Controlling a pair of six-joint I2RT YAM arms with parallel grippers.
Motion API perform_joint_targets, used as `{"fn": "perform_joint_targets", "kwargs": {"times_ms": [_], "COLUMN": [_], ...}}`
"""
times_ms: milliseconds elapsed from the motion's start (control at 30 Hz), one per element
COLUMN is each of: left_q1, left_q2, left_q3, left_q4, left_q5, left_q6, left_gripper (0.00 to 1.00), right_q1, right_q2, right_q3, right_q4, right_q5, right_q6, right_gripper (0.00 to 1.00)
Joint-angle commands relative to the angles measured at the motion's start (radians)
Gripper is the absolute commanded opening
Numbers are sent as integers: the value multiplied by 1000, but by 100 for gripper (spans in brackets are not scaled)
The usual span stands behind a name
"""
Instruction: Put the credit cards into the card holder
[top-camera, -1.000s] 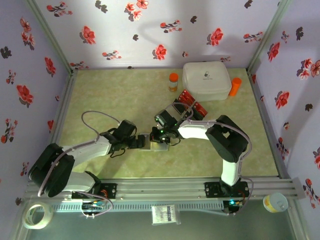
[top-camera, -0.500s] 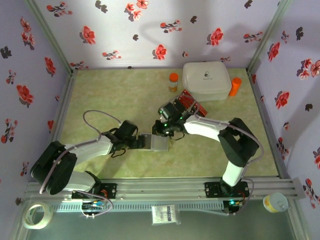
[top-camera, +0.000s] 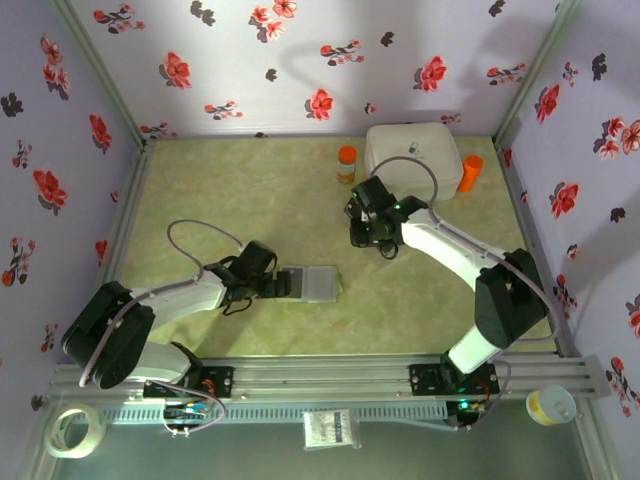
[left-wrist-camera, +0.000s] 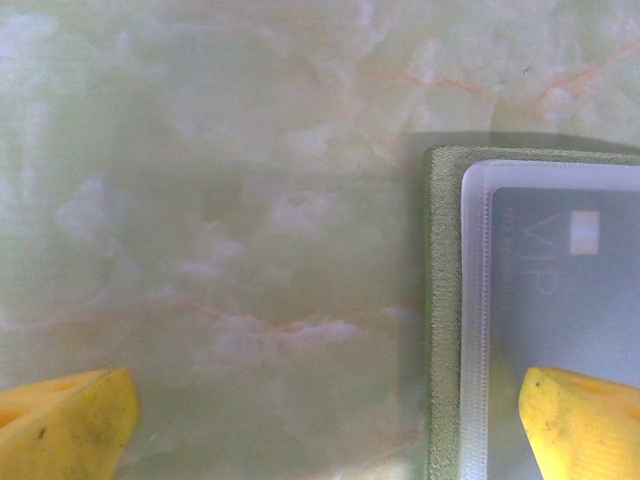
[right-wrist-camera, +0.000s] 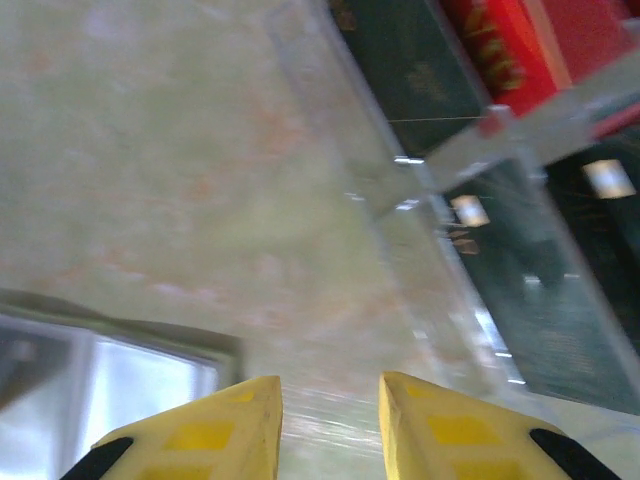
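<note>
Right claw (top-camera: 372, 236) withdrawn from card holder (top-camera: 318, 284) on mid counter (top-camera: 220, 190), now over credit cards (right-wrist-camera: 520, 45); jaws narrow, empty. One card seated in sleeve (left-wrist-camera: 560, 290). Left claw (left-wrist-camera: 325, 425) wide, straddling holder edge. Judged: next pick due.

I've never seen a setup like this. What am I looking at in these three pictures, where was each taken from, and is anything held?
Two robot arms are bolted at the near edge of the table, each ending in a two-finger gripper. The overhead picture looks down from behind them: the left gripper sits at the olive card holder, the right gripper hovers nearer the white box, flanked by orange-capped bottles. The other two pictures come from wrist cameras, so the yellow tips are each gripper's own fingers. The left one shows fingers wide open, one over the holder's clear sleeve, which has a card inside. The right one shows fingers slightly apart, holding nothing, with red and dark credit cards ahead.
</note>
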Motion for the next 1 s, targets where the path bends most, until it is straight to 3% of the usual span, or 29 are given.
{"fn": "perform_joint_targets", "kwargs": {"times_ms": [0, 200, 967], "left_q1": [-1, -4, -12], "left_q2": [41, 45, 53], "left_q3": [-12, -13, -14], "left_q4": [-26, -24, -13], "left_q5": [-4, -4, -4], "left_q6": [9, 7, -1], "left_gripper": [100, 100, 100], "right_q1": [-7, -13, -49], "right_q2": [21, 65, 214], "right_q3": [58, 107, 121], "right_q4": [-140, -179, -140], "right_q5": [191, 324, 286], "right_q6": [-130, -182, -210], "right_gripper": [32, 32, 27]}}
